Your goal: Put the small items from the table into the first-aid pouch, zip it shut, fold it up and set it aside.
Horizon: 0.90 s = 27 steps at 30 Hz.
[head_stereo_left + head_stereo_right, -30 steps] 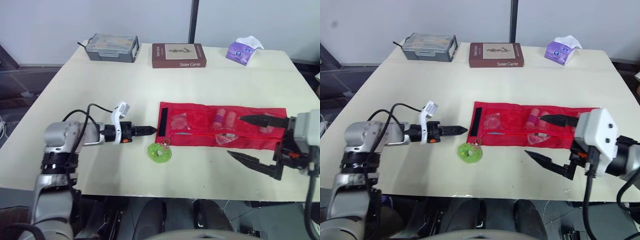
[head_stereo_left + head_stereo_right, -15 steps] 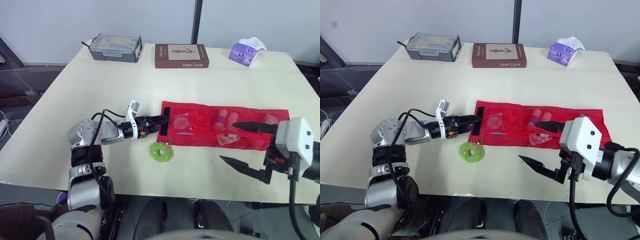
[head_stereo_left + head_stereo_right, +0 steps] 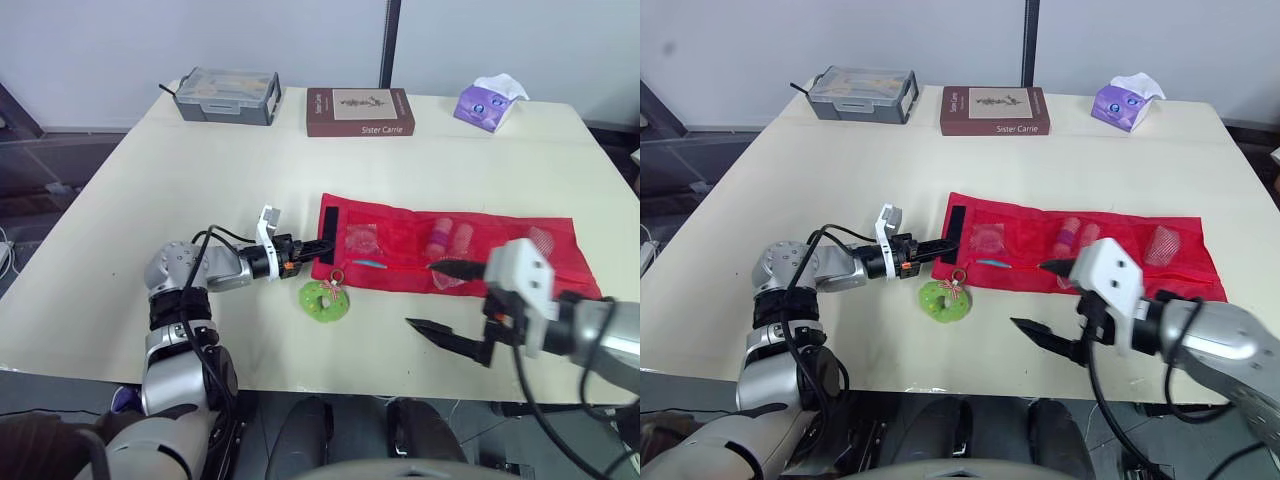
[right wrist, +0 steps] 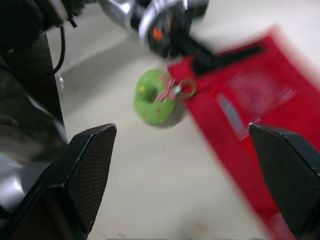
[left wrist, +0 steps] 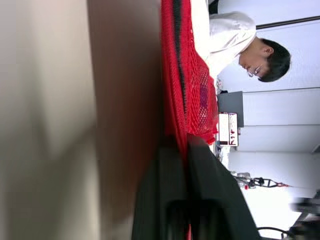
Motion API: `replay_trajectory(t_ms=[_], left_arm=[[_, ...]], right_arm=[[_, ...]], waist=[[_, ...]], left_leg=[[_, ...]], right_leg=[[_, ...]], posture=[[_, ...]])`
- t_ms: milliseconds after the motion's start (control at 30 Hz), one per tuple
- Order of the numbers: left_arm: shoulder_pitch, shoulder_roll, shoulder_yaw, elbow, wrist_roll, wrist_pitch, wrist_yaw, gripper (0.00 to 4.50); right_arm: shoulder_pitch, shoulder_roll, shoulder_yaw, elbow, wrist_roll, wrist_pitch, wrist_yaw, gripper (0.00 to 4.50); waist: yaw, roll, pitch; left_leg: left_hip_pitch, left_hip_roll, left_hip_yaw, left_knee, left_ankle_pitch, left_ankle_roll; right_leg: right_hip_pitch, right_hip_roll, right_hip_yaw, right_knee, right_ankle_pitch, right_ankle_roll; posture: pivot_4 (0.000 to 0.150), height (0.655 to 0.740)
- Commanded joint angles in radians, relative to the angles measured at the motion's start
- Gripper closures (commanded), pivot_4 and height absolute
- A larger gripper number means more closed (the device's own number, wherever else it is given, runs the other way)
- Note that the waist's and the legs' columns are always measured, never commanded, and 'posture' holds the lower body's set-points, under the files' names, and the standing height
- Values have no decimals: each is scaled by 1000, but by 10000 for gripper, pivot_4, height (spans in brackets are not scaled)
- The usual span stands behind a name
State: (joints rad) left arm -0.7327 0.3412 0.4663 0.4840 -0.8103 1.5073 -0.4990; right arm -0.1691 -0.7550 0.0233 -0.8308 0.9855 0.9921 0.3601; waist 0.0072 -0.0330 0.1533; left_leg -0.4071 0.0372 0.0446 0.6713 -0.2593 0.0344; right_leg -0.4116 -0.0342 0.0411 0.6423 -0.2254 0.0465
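- Head view: flat red mesh pouch (image 3: 400, 240) mid-table, left gripper (image 3: 324, 245) pinching its left edge; right gripper (image 3: 421, 294) gaping wide by the front edge of the table (image 3: 200, 160).
- Left wrist: netting clamped tight.
- Right wrist: round green ring (image 4: 156, 98) just beside the pouch, bare tabletop around.

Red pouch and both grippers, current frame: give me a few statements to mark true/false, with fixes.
1. The left gripper is shut on the left edge of the red pouch. True.
2. The right gripper holds the green ring. False: it is open with nothing between its fingers, and the green ring lies on the table by the pouch's near left corner, outside it.
3. The red pouch is folded up. False: it lies spread out flat on the table.
4. The book lies at the table's far edge, between the grey box and the tissue pack. True.
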Motion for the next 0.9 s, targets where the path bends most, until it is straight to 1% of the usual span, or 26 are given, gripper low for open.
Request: replay_trajectory(t_ms=[33,133,300,400,500,600,633,667,700,733,767,800,833,900], left_arm=[[-29,-20,39,-28,-26,23,19,44713],[-41,-41,72,-49,-34,53,51,44713],[-44,-92,124,-101,-38,98,112,44713],[-41,-119,139,-134,-55,107,151,44713],[-42,-137,150,-157,-83,107,193,44713],[-42,-155,157,-181,-120,107,238,45000],[-40,-159,156,-190,-133,107,253,45000],[-37,-161,156,-198,-145,107,266,45000],[-35,-162,157,-205,-156,107,276,45000],[-32,-158,155,-213,-165,107,285,45000],[-28,-152,152,-220,-175,107,294,45000],[-23,-142,143,-227,-181,107,298,45000],[-17,-132,135,-234,-183,107,299,45000],[-7,-109,119,-244,-174,107,291,45000]], right_arm=[[-61,119,113,81,12,89,-100,0],[-100,227,155,139,20,134,-157,0],[-144,400,183,273,-6,179,-236,0],[-166,487,188,345,-24,198,-265,0],[-191,542,213,418,-73,213,-274,0],[-215,576,234,481,-134,200,-277,8289],[-220,587,230,492,-146,195,-277,13190],[-223,594,225,497,-155,194,-275,20695],[-225,596,219,494,-162,193,-275,25550],[-224,591,200,479,-161,201,-274,28267],[-220,583,181,462,-158,209,-272,33410],[-214,570,154,438,-151,220,-272,39643],[-207,557,127,415,-143,231,-273,43958],[-184,517,43,356,-109,263,-278,44612]], waist=[[0,0,0],[3,0,0],[3,-1,0],[2,-1,0],[0,-1,0],[-1,-1,0],[-2,-1,0],[-3,-1,0],[-5,-1,0],[-10,0,0],[-13,0,0],[-15,0,0],[-17,0,0],[-19,0,0]], left_leg=[[0,0,0,0,0,0],[-3,0,-1,0,0,0],[-5,0,-3,1,0,0],[-5,-1,-4,1,0,0],[-5,-1,-4,1,0,0],[-5,-1,-4,1,0,-1],[-5,-1,-4,1,0,-1],[-5,-1,-4,1,0,-1],[-5,-1,-4,1,0,-1],[-5,-1,-4,1,0,-1],[-6,-1,-5,1,0,-1],[-6,-1,-5,1,0,-1],[-6,-1,-5,1,0,-1],[-6,-1,-5,1,0,-1]], right_leg=[[0,0,0,0,0,0],[-2,0,-1,-1,2,4],[-3,0,-3,-1,2,4],[-3,0,-3,0,2,4],[-3,0,-3,0,3,4],[-3,0,-3,0,3,4],[-3,0,-3,0,3,4],[-3,0,-3,0,3,4],[-3,0,-3,0,3,4],[-3,0,-3,0,3,4],[-3,0,-4,0,3,4],[-3,0,-4,0,3,4],[-3,0,-4,0,3,4],[-3,0,-4,0,3,4]], posture=[[1500,7400],[1500,7400],[1500,7400],[1500,7400],[1500,7400],[1500,7400],[1500,7400],[1500,7400],[1500,7400],[1500,7400],[1500,7400],[1500,7400],[1500,7400],[1500,7400]])
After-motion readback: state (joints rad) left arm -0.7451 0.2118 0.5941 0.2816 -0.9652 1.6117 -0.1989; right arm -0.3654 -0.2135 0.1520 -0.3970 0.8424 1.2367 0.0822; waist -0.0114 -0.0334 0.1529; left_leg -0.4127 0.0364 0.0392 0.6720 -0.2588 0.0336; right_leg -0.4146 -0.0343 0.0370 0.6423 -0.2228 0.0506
